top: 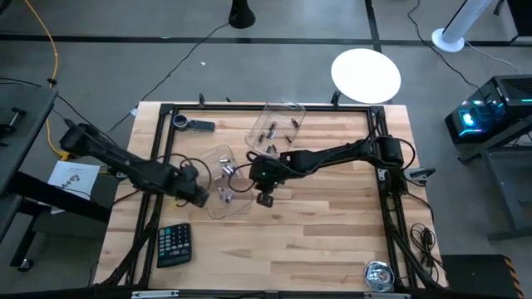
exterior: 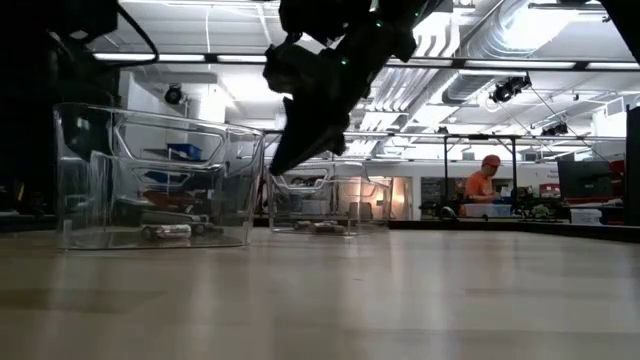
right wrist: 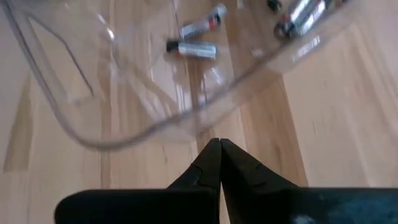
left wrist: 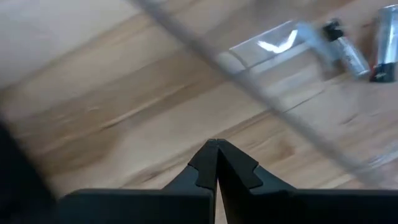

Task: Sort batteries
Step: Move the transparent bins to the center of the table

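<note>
At mid-table, both grippers hang with fingers pressed shut and empty: the left gripper (top: 199, 196) beside the near clear tray (top: 223, 203), the right gripper (top: 265, 198) just past its rim. Batteries (right wrist: 191, 48) lie loose in both trays. Small, hard, smooth and apt to roll, each likely wants pinching across its middle.

No legible text anywhere

I see bright ceiling lights (exterior: 330, 60) backlighting the low view into silhouettes; my left wrist picture is motion-blurred.
</note>
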Robot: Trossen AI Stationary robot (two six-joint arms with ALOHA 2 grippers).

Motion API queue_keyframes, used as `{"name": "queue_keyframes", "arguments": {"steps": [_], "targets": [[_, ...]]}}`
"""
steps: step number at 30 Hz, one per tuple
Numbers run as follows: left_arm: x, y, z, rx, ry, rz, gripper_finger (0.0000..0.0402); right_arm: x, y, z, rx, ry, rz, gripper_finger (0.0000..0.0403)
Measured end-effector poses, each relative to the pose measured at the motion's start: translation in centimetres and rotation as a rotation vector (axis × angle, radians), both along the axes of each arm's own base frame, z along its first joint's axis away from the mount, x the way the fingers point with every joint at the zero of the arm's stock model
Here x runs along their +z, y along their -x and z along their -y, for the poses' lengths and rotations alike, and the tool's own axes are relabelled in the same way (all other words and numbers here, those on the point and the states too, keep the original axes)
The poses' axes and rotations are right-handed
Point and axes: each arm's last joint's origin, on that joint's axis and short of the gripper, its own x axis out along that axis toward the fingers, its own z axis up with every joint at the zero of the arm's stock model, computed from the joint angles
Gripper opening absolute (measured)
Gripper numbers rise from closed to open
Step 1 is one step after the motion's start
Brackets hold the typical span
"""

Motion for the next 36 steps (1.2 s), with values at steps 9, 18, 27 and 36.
{"name": "queue_keyframes", "arguments": {"steps": [9,18,27,36], "targets": [[-2.5,-2.5,-1.1,0.059,-0.150,0.011,0.0000,-1.4,-1.6,-2.0,0.112,-0.108,0.101,0.0000],[-1.8,-2.7,-3.3,0.115,-0.234,0.054,0.0000,1.3,-0.5,-0.6,0.068,-0.060,0.109,0.0000],[-1.1,-2.8,-2.4,0.151,-0.173,0.162,0.0000,6.3,3.3,7.2,-0.123,0.129,0.073,0.0000],[-1.0,-3.8,-0.8,0.192,-0.141,0.310,0.0000,4.3,5.4,13.0,-0.341,0.119,-0.119,0.0000]]}}
